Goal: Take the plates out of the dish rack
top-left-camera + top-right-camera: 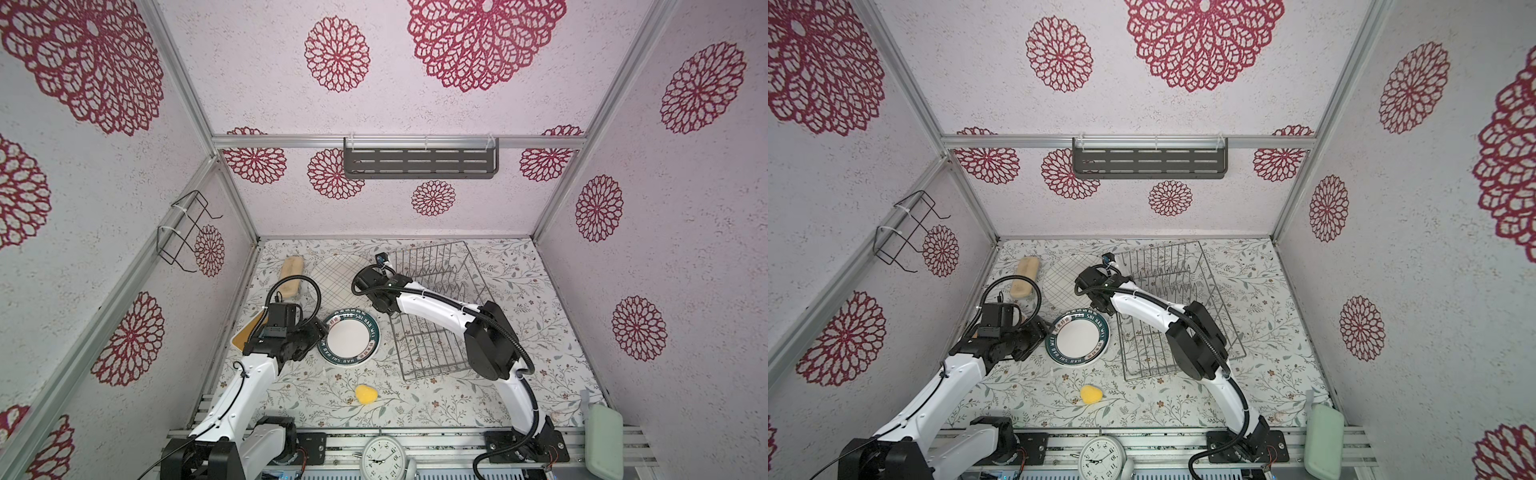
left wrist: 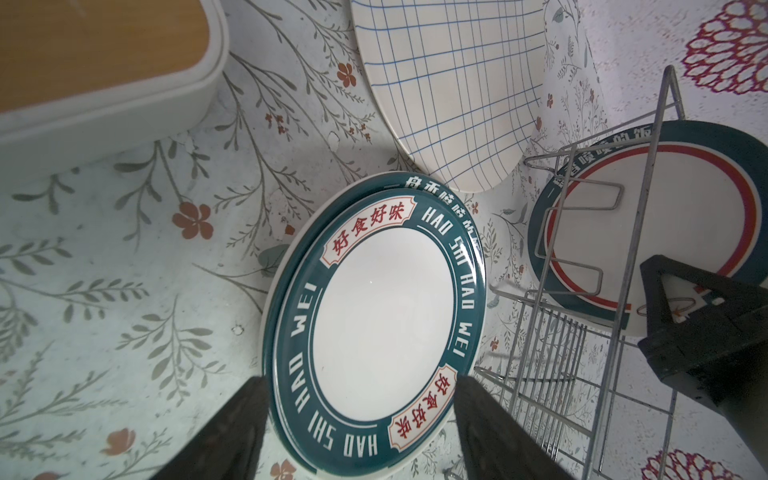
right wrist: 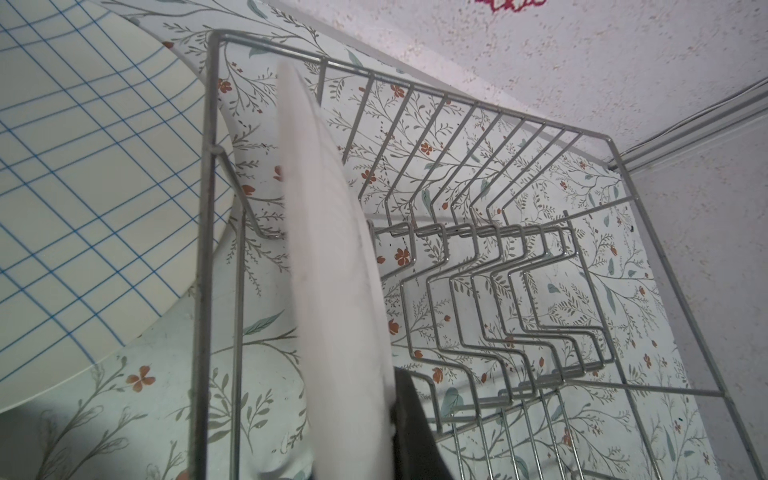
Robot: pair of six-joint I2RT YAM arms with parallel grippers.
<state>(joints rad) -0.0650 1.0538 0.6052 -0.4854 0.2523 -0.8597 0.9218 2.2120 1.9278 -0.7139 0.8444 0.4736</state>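
Two green-rimmed plates (image 1: 350, 341), stacked, left-centre of the counter (image 1: 519, 332). Left gripper (image 2: 357, 386) spread wide astride their rim, holding nothing. Grid plate (image 1: 332, 276) flat behind them, beside the rack (image 1: 428, 357). Right gripper (image 3: 392, 411) clamped on an upright plate (image 2: 648, 232) at the rack's left end.

In both top views bare table (image 1: 436, 399) lies open at lower middle, broken only by a yellow sponge (image 1: 365, 394), and right of the dish rack (image 1: 428, 353). Left of centre is crowded: grid plate (image 1: 332, 276), green-rimmed plates (image 1: 351, 338), white box (image 1: 237, 340). The right arm (image 1: 432, 309) crosses the rack; an upright plate (image 3: 332, 270) fills its upper-left corner.
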